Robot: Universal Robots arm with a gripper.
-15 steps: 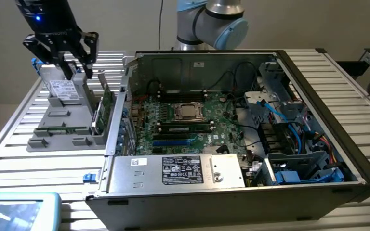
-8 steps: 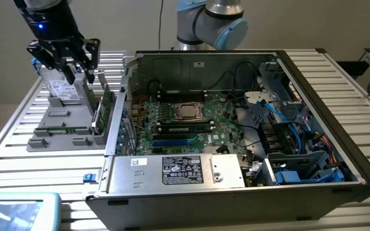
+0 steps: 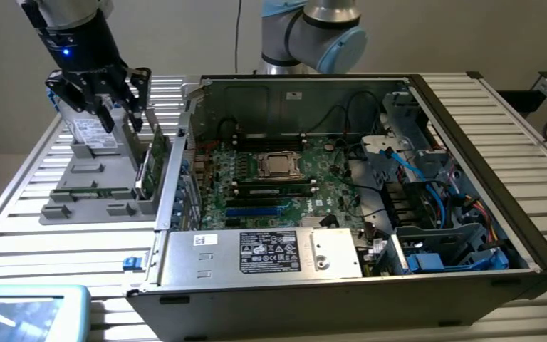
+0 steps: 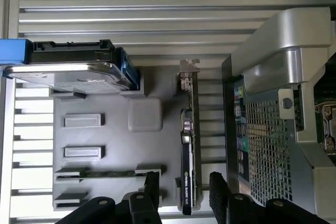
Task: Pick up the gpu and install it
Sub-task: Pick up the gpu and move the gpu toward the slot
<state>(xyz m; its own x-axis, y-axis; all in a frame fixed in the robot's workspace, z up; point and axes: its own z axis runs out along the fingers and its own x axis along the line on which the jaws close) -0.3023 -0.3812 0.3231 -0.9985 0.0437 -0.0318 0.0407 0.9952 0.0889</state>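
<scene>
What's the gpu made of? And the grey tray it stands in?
The gpu: dull black face, likely plastic, on a thin green-edged circuit board. Its bracket looks like bare metal, silvery and glinting. The grey tray is probably matte plastic: flat grey, no shine, moulded blocks.

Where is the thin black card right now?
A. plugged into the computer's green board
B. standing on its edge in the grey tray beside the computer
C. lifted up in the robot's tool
B: the gpu stands on edge in the grey tray, with the tool open over it.
</scene>
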